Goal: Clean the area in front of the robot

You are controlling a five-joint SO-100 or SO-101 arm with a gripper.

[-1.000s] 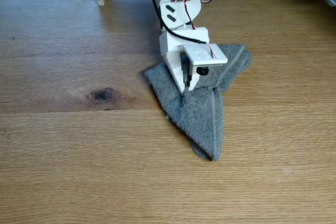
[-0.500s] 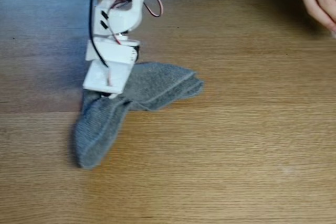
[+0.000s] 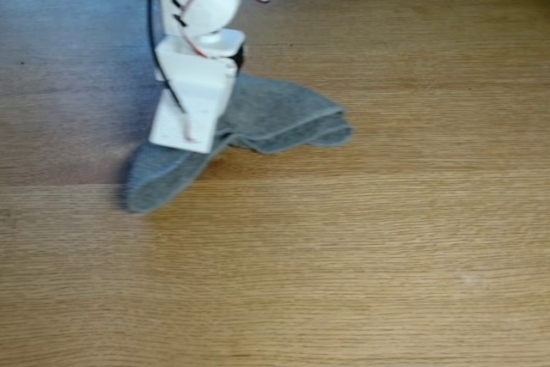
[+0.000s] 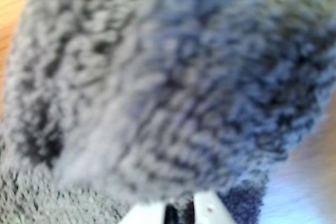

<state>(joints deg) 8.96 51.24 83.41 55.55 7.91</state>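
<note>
Jaws pinch the grey cloth point(image 3: 258, 122) at the frame's upper left, where the robot point(image 3: 193, 83) presses it onto the worktop point(image 3: 387, 238), most of whose surface seemingly remains unwiped.

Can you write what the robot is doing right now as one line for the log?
white plastic robot arm | pressing down on grey terry cloth | light-brown oak tabletop | jaws hidden | wipe underway

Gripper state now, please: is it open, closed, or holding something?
Gripper: closed on the grey cloth, pressing it onto the tabletop; in the wrist view the fingertips sit nearly together against the terry.
</note>
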